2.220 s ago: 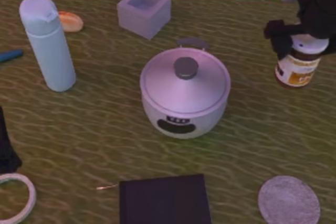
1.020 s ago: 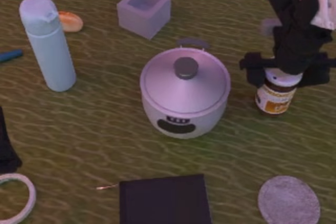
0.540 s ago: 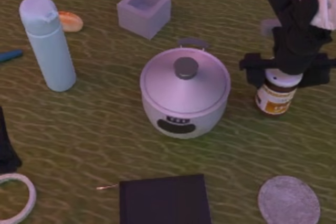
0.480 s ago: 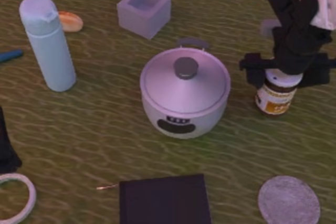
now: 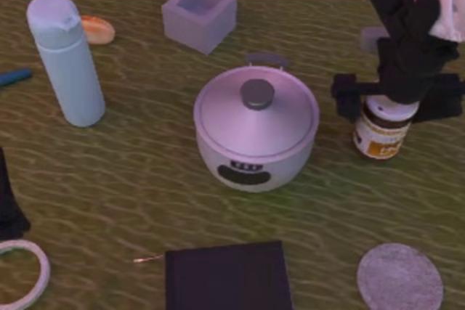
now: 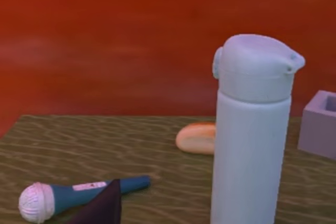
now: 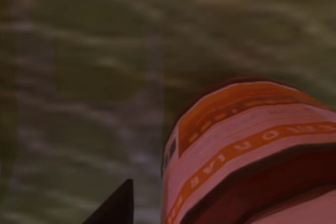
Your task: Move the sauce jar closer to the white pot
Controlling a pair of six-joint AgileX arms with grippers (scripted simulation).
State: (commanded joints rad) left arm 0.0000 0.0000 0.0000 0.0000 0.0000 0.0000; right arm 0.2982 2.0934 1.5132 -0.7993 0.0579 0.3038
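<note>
You are looking at right gripper sitting over sauce jar, black fingers spreading out on both sides of white lid, apparently clear of it, jaws looking parted. Jar is standing upright on green table, right of white pot, near it, gap showing between them. In right wrist view, orange-and-white label is showing at lower right. Left arm is sitting parked at table's left edge; you cannot tell its finger state. Pale-blue bottle is standing at far left.
</note>
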